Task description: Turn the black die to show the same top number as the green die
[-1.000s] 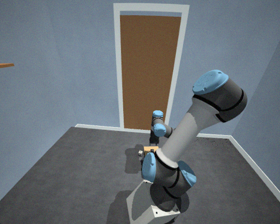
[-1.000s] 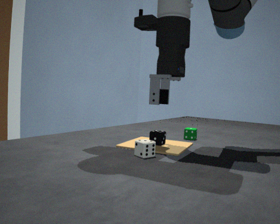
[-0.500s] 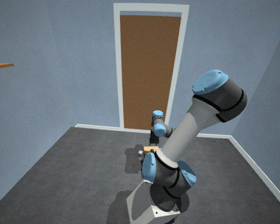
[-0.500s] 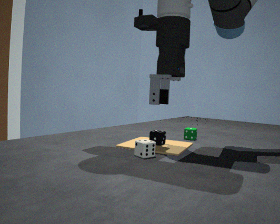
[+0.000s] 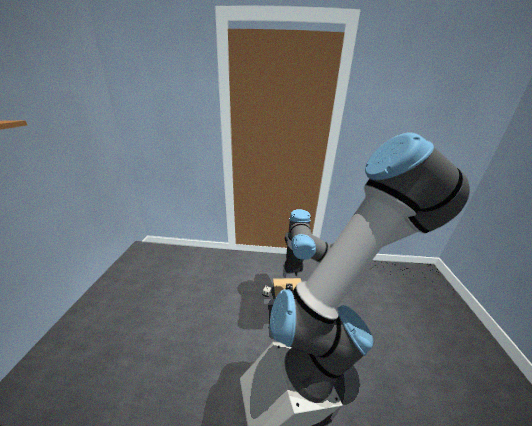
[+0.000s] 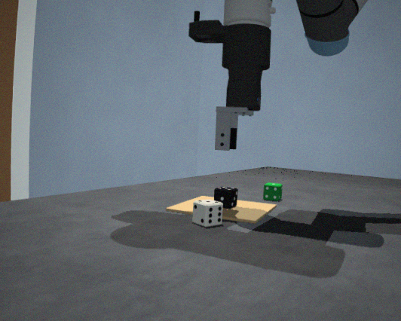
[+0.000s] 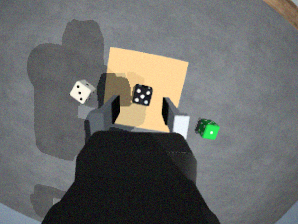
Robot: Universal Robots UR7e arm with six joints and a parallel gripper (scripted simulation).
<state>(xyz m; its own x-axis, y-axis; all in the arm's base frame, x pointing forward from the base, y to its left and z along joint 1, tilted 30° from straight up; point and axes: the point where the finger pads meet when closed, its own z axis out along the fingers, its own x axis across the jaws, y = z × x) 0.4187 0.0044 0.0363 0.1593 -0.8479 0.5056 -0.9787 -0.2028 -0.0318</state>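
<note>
The black die [image 6: 226,197] [image 7: 141,95] lies flat on the tan mat [image 6: 258,212] [image 7: 160,72], fully inside its edges. The green die [image 6: 273,191] [image 7: 208,129] lies on the table just off the mat's right side. My gripper [image 6: 226,146] [image 7: 140,104] is open and empty. It hangs straight down, well above the black die, with clear air between the fingertips and the die. In the top view the arm hides most of the mat [image 5: 280,283]. The pips on the black and green dice tops are readable in the wrist view.
A white die [image 6: 207,212] [image 7: 81,92] [image 5: 266,289] lies on the table by the mat's left edge, apart from the other dice. The arm's shadow falls across the mat and table. A brown door [image 5: 282,130] stands in the far wall.
</note>
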